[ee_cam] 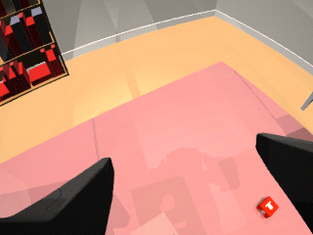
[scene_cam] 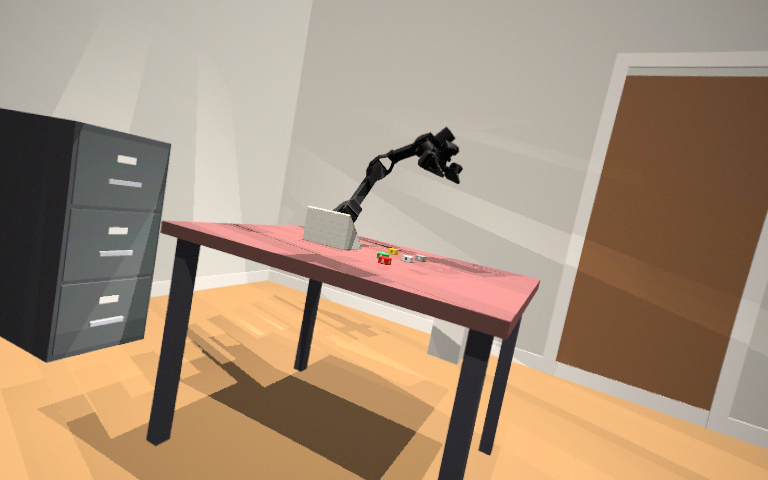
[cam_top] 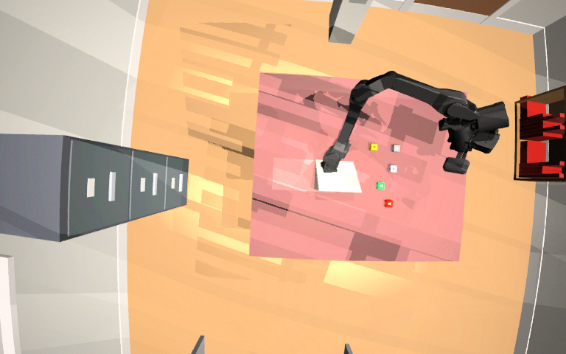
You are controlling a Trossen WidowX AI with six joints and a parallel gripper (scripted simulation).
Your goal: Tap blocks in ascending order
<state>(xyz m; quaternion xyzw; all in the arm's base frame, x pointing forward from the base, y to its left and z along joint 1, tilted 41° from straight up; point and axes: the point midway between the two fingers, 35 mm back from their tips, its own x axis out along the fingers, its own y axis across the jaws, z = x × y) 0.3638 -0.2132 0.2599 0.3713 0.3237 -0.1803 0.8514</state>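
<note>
Several small blocks lie on the pink table (cam_top: pixel 292 233) (scene_cam: pixel 453 283) (ee_cam: pixel 163 124): a yellow block (cam_top: pixel 373 146) (scene_cam: pixel 393 250), a grey block (cam_top: pixel 396 147) (scene_cam: pixel 420 257), a white block (cam_top: pixel 392 168) (scene_cam: pixel 407 258), a green block (cam_top: pixel 379 185) (scene_cam: pixel 382 255) and a red block (cam_top: pixel 388 203) (scene_cam: pixel 384 260) (ee_cam: pixel 268 207). Their digits are too small to read. My gripper (cam_top: pixel 458 157) (scene_cam: pixel 451 170) (ee_cam: pixel 187 153) is open and empty. It hangs high above the table, off to the side of the blocks.
The arm's white base box (cam_top: pixel 337 179) (scene_cam: pixel 328 229) stands on the table beside the blocks. A dark filing cabinet (cam_top: pixel 83 184) (scene_cam: pixel 84 226) stands off the table's left side. A bookshelf (cam_top: pixel 538 133) (ee_cam: pixel 26 33) and a brown door (scene_cam: pixel 668 226) line the walls.
</note>
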